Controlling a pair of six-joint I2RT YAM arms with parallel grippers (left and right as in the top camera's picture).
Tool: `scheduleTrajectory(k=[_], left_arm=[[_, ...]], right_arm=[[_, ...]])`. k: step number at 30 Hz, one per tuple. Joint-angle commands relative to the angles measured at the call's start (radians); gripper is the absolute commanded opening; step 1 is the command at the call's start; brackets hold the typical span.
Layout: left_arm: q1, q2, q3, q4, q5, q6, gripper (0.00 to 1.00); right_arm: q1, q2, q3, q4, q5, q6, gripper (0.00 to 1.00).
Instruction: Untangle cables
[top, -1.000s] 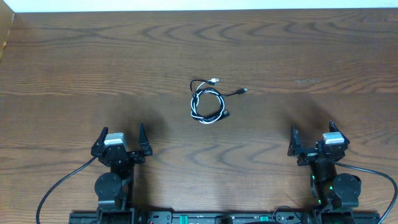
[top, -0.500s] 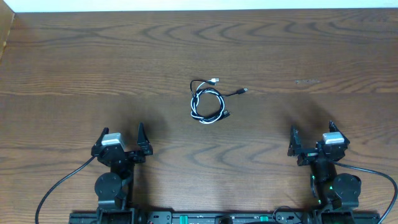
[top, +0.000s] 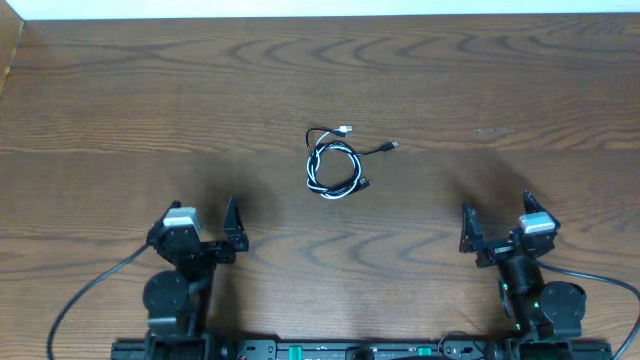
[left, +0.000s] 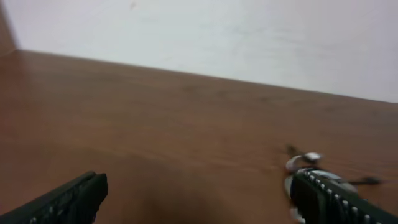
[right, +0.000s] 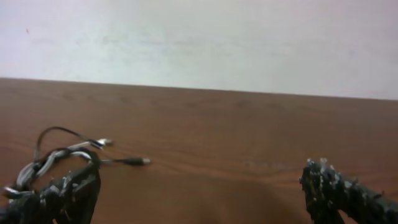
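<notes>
The left hand (top: 200, 224) has moved a little bit forward and to the right, toward the middle of the counter (top: 120, 100). The right hand (top: 497, 220) has moved a little bit forward and to the left. The left arm now leans a bit more sideways.

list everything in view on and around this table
cables: two, one white and one black, looped together in one small bundle near the middle of the table, plug ends sticking out on its far and right sides
table: one, dark brown wood grain, fills the overhead view
wall: one, pale, behind the table's far edge
arm wires: two, thick black, trailing from the grippers toward the near edge
base rail: one, black, along the near edge
left gripper: one, black, near-left, open, empty
right gripper: one, black, near-right, open, empty
</notes>
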Motion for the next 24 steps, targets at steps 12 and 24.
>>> scheduleTrajectory(k=[12,24], left_arm=[[-0.044,0.694,0.766,-0.444,0.245,0.053,0.99],[-0.26,1.312,1.338,-0.852,0.241,0.086,0.99]], right_arm=[[0.005,0.503,0.507,-0.244,-0.132,0.07,0.99],[0.005,0.966,0.942,-0.537,-0.326,0.047,0.99]])
